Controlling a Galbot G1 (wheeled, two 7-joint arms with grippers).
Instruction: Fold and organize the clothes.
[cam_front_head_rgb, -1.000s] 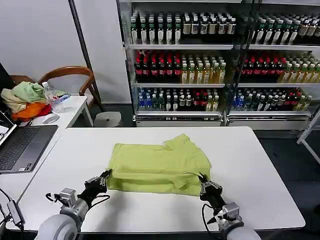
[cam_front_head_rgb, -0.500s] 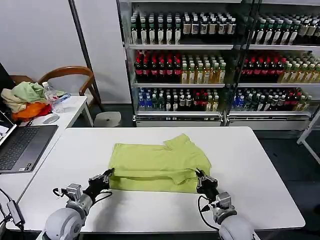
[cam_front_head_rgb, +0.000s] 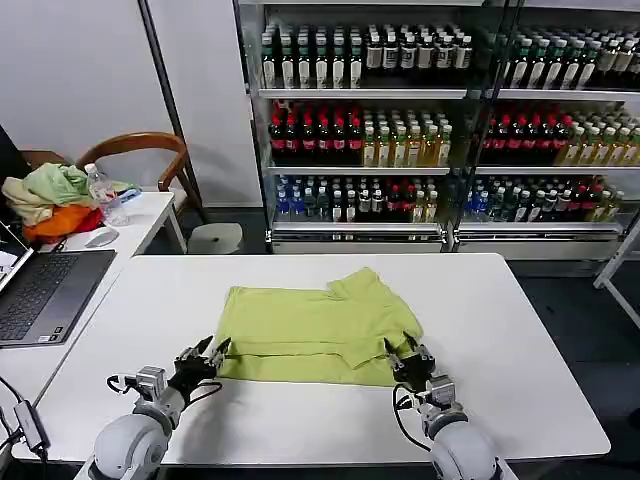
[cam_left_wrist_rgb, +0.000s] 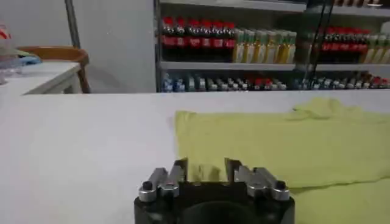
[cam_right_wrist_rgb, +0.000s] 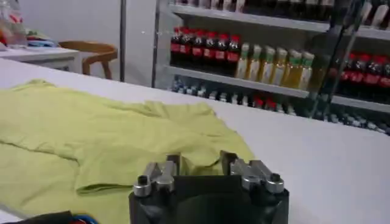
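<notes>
On the white table (cam_front_head_rgb: 520, 330), head view, the T-shirt (cam_front_head_rgb: 315, 330) lies half-folded; the left gripper (cam_front_head_rgb: 215, 352) and right gripper (cam_front_head_rgb: 397, 358) meet its near corners. From the left wrist, parted jaws straddle the hem. From the right wrist, likewise. Close both evenly before lifting, keeping the edge straight.

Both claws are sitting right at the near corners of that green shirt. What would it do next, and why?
Probably close both on the near hem. The left gripper and right gripper sit open at the near corners of the lime T-shirt, which lies only partly folded on the white table.
</notes>
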